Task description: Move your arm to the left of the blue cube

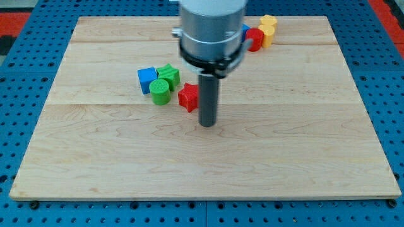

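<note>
The blue cube [147, 79] sits on the wooden board [95, 151], left of centre. A green star-shaped block [168, 75] touches its right side and a green cylinder [160, 92] stands just below and right of it. A red star-shaped block [188, 97] lies right of the green cylinder. My tip [207, 123] rests on the board just right of and below the red star, well to the right of the blue cube. The arm's grey body hides part of the board's top middle.
At the view's top right a red cylinder [255, 39] and two yellow blocks [267, 30] cluster together, with a blue block [245, 29] partly hidden behind the arm. Blue pegboard [25, 75] surrounds the board.
</note>
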Robot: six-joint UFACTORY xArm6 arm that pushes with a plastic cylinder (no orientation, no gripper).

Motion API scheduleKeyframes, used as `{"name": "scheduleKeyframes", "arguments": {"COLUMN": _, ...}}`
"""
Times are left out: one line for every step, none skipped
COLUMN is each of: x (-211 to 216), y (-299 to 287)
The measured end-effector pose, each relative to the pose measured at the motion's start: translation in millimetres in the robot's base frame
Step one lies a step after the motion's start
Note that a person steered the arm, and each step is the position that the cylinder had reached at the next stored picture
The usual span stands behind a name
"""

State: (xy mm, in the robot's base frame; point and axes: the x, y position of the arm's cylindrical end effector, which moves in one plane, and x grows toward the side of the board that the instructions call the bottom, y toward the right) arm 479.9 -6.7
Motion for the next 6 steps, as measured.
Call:
{"name": "scheduleKeyframes", "arguments": {"x": -31, "y": -1}}
{"name": "scheduleKeyframes", "arguments": {"x": -53, "y": -1}}
{"name": "scheduleKeyframes", "arguments": {"x": -37, "y": 10}}
{"name": "scheduleKeyframes", "arguments": {"x": 0, "y": 30}}
{"name": "scheduleKeyframes", "arguments": {"x": 34, "y": -21}}
{"name": "scheduleKeyframes", "arguments": {"x": 31, "y": -113}}
